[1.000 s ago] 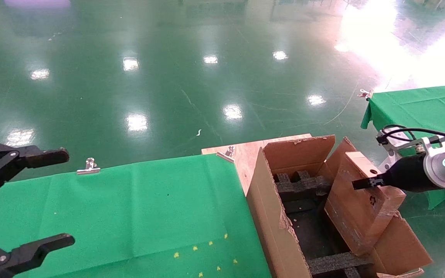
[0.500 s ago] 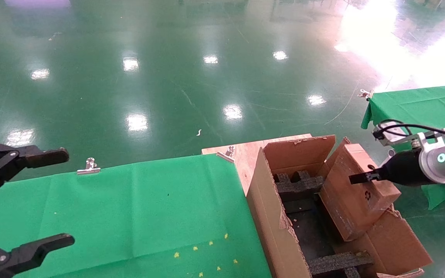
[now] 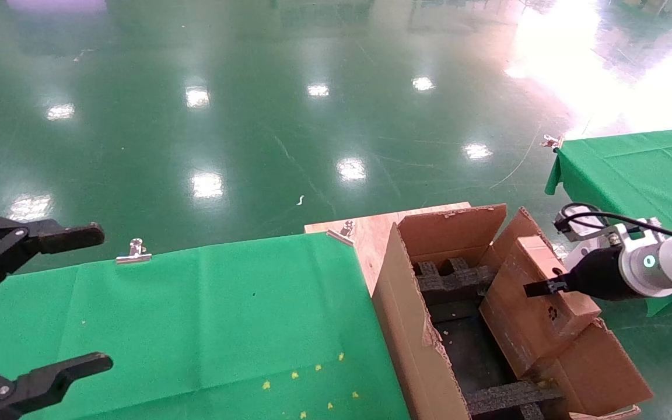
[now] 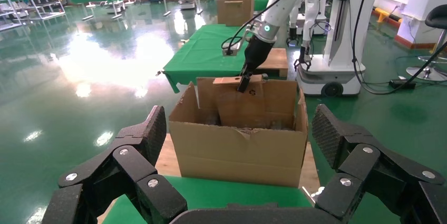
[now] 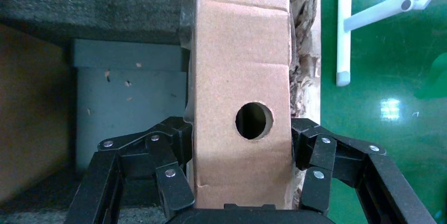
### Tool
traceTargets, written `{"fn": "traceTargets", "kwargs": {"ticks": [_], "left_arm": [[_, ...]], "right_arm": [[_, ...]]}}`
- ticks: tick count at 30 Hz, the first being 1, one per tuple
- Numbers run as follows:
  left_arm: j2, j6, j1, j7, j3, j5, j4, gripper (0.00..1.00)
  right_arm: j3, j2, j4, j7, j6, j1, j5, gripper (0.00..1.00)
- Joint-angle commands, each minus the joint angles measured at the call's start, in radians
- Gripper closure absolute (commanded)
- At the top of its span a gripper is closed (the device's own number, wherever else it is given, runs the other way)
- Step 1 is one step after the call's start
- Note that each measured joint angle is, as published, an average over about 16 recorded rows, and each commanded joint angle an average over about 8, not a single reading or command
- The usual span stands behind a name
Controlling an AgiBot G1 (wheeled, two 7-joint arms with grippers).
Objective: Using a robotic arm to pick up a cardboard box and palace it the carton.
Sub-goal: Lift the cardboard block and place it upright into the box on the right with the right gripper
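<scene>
Gripped by the right pincer (image 3: 537, 287), the cardboard box (image 3: 537, 306) has sunk lower into the carton (image 3: 412, 326); left pincer (image 3: 32, 303) idles wide.

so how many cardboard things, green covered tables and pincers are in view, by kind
cardboard: 2, the cardboard box and the carton
green covered tables: 2, the near table and the far table
pincers: 2, the left pincer and the right pincer
total: 6

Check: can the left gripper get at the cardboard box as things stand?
Probably not. The left gripper hangs open over the green cloth, and the cardboard box sits in the carton by its far wall, already clamped by the right gripper.
</scene>
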Motion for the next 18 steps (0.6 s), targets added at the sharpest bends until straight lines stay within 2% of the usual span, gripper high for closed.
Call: {"fn": "traceTargets", "kwargs": {"ticks": [1,18], "left_arm": [[0.0,0.0,0.0,0.0,0.0,0.0,0.0,0.0],[0.0,0.0,0.0,0.0,0.0,0.0,0.0,0.0]], "right_arm": [[-0.003,-0.005,-0.009,0.0,0.01,-0.011,0.001,1.0],[-0.016,-0.131,-0.182,-0.09,0.056,-0.1,0.056,1.0]]}}
